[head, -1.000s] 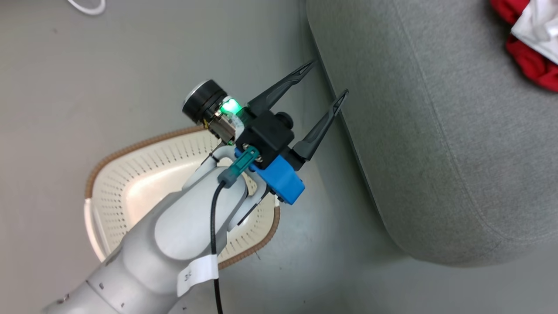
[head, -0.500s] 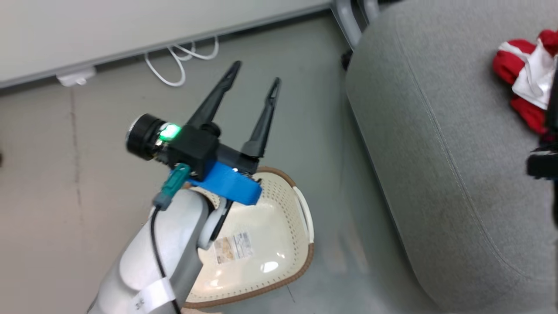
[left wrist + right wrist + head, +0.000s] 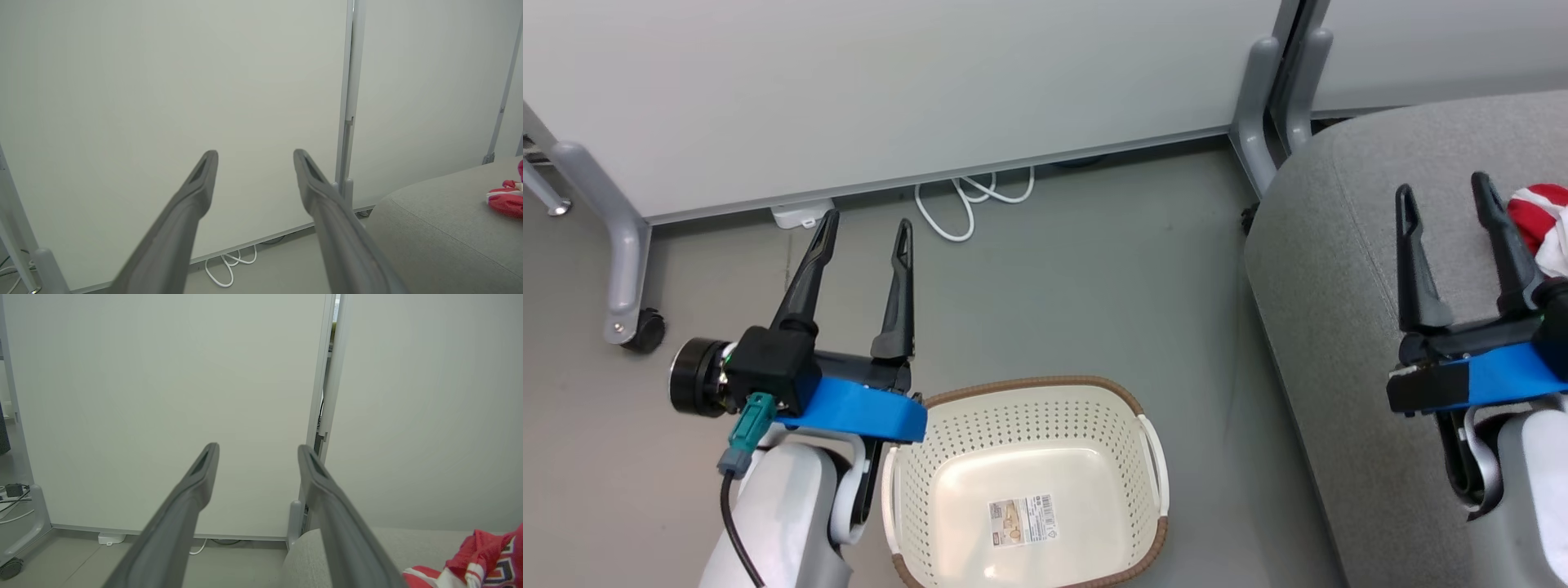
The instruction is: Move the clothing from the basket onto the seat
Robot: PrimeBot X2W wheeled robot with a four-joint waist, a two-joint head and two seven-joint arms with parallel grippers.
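The cream perforated basket [image 3: 1123, 425] with a brown rim stands on the floor at the bottom centre, holding nothing but a barcode sticker. Red and white clothing [image 3: 1539, 220] lies on the grey seat [image 3: 1323, 269] at the right edge; it also shows as the clothing [image 3: 506, 198] on the seat [image 3: 433, 220] in the left wrist view and as the clothing [image 3: 478, 555] in the right wrist view. My left gripper [image 3: 866, 224] hovers open left of the basket, empty. Above the seat my right gripper [image 3: 1441, 188] is open, just left of the clothing.
A white partition panel [image 3: 890, 82] on grey wheeled legs [image 3: 625, 245] stands behind the floor area. A coiled white cable [image 3: 968, 200] and a white power strip [image 3: 800, 214] lie at its base. A second panel's leg [image 3: 1258, 106] meets the seat's far corner.
The head camera has swung up and levelled, bringing the wall panel and my right gripper into view. My left gripper now points up the view, left of the basket.
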